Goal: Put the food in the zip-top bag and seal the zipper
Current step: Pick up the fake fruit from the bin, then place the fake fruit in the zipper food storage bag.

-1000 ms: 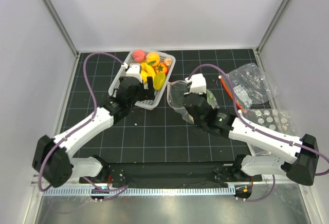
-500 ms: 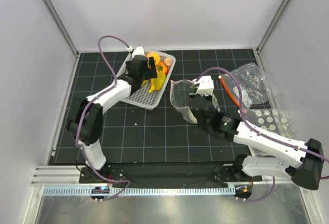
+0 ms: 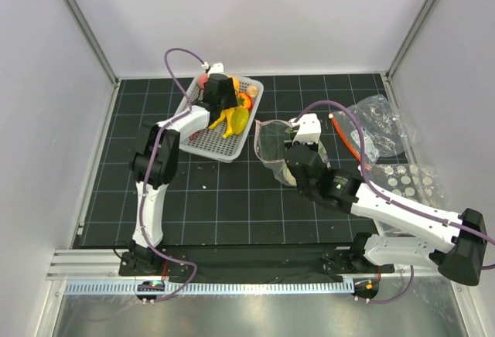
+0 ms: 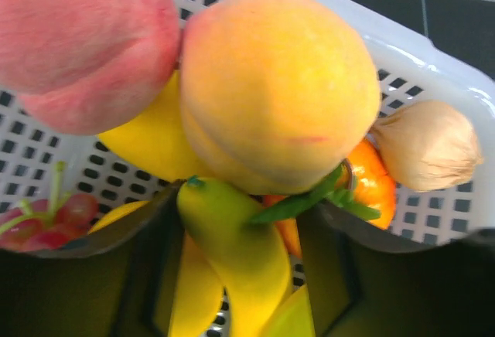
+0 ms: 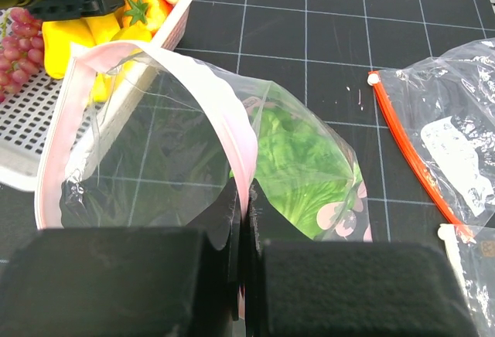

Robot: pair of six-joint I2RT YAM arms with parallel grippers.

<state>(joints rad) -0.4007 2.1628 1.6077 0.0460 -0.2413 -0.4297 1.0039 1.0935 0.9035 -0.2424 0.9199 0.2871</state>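
The zip-top bag (image 5: 155,159) is found on the table (image 3: 232,198) just right of the white basket (image 3: 203,145), between it and a second clear bag (image 5: 441,128) edged with an orange-red strip. Its zipper (image 5: 244,159) is unsealed and arched up into a wide loop, so that the mouth is presented gaping towards the basket. One piece, the green cabbage (image 5: 298,167), is already seen lying inside. The arch is owed to the right gripper (image 5: 241,202), which is clenched on the mouth edge and by which the lip is lifted off the table. The bag is judged to be held this way so that a piece can be dropped in with no second hand at the opening.

The rest of the food is heaped in the basket: a round yellow-orange fruit (image 4: 278,90), a pink peach (image 4: 85,43) touching it, a banana (image 4: 232,252) beneath, grapes (image 4: 46,225) at the side. The left gripper (image 4: 246,205) is set down into this heap with its jaws parted on either side of the banana and the underside of the round fruit. Nothing is seen clamped yet, and which of the two is meant cannot be told. Since the pieces are piled against one another, a neighbour may be dragged or tipped out when one is lifted.
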